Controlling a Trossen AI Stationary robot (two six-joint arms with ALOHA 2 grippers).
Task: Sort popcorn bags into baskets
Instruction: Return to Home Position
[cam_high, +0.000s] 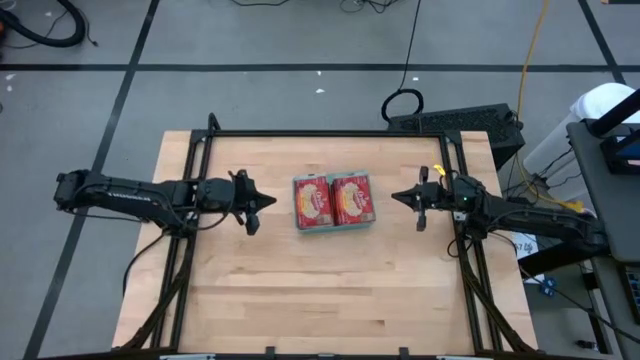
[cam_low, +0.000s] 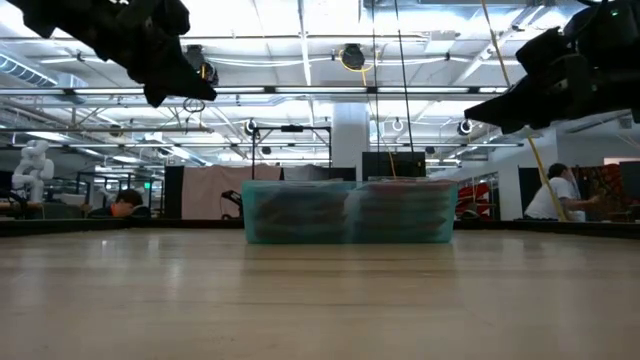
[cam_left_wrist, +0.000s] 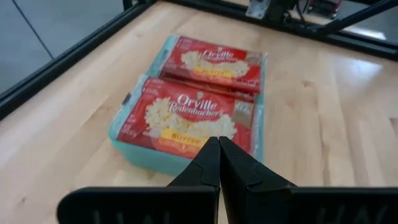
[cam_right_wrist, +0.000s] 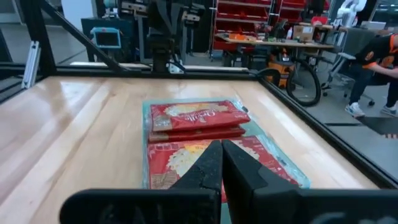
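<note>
From above, the left gripper (cam_high: 262, 203) hangs over the wooden table (cam_high: 330, 290). The right gripper (cam_high: 398, 197) hangs across from it, and their tips point at each other. The green tray (cam_high: 335, 229) sits between the two tips. It is near both and touches neither. The red popcorn bags (cam_high: 312, 203) lie in the tray in two piles, side by side, picture side up. One pile is nearer each gripper.

From table height, the tray stands on the table in the middle. Red shows through its see-through green walls. Both grippers hang high above the table, one out past each end of the tray and well apart from it. From here the left one is on the left and the right one is on the right. A person (cam_low: 553, 195) is far off in the room behind.

From the left wrist, the left gripper's two dark fingers (cam_left_wrist: 208, 165) are pressed tight together with nothing between them. The tray lies just ahead of the tips and lower down. The nearer pile's top bag shows popcorn and white letters, and the other pile lies just past it.

From the right wrist, the right gripper's fingers (cam_right_wrist: 205, 168) are closed too, tip against tip, and they hold nothing. The tray lies ahead of the tips and below them, full of red bags, one pile behind the other.
</note>
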